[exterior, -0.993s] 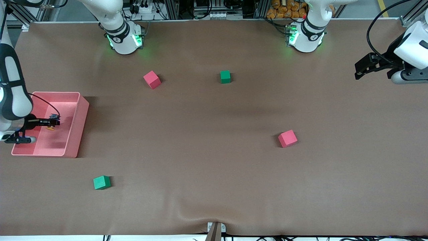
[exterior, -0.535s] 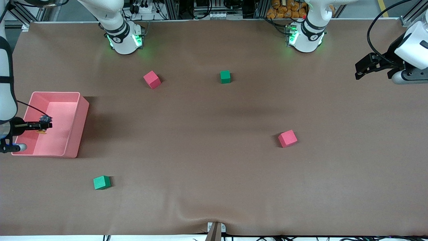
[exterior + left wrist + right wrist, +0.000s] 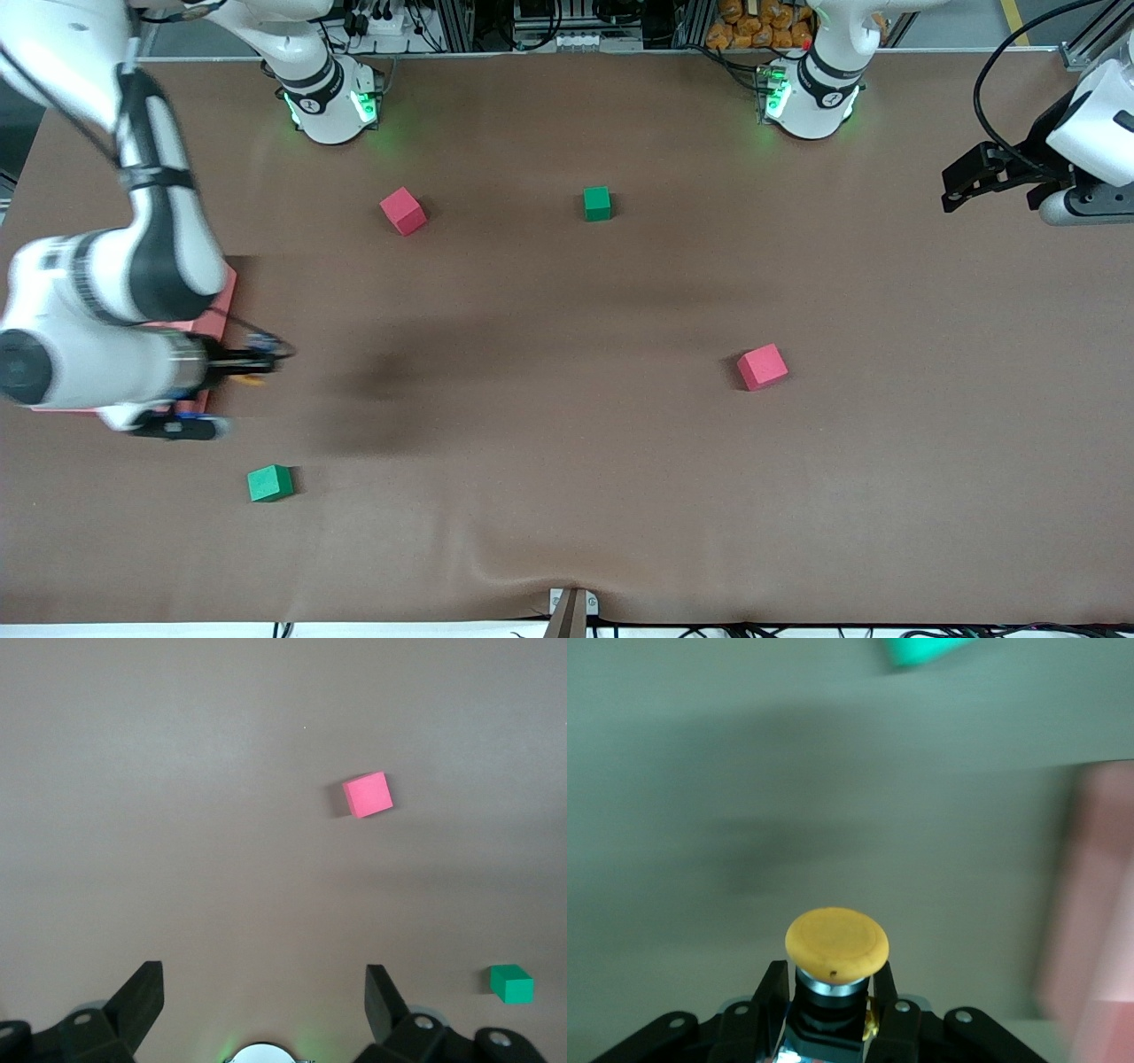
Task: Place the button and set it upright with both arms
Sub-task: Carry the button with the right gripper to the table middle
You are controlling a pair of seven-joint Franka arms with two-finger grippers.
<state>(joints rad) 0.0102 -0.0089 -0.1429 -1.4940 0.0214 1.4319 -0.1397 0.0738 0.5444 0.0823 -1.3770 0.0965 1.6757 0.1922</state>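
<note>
Right wrist view: the button (image 3: 836, 950) fills the lower middle of the frame, its orange cap facing the camera, its body pinched between the right end effector (image 3: 833, 1001) fingers.
Button's place: in the front view it shows as an orange speck (image 3: 251, 380) at the tip of the right end effector (image 3: 252, 361), in the left part of the frame, in the air over bare counter (image 3: 567, 443) just beside the pink bin (image 3: 223, 306).
Done: by my reading, the button is picked up and out of the bin.
Left: setting it down on the counter and standing it upright with both arms; none of that is begun.
Left end effector (image 3: 974, 182): at the right edge of the front view, waiting, fingers spread wide (image 3: 146, 992) with nothing between them.
Only the wrist views show: the grip on the button's body; the left fingers' wide gap.
Only the front view shows: both arms at once, well apart, and all four cubes, two red (image 3: 403, 211) (image 3: 762, 367), two green (image 3: 597, 203) (image 3: 269, 483).
Hidden: most of the bin, covered by the right arm.
</note>
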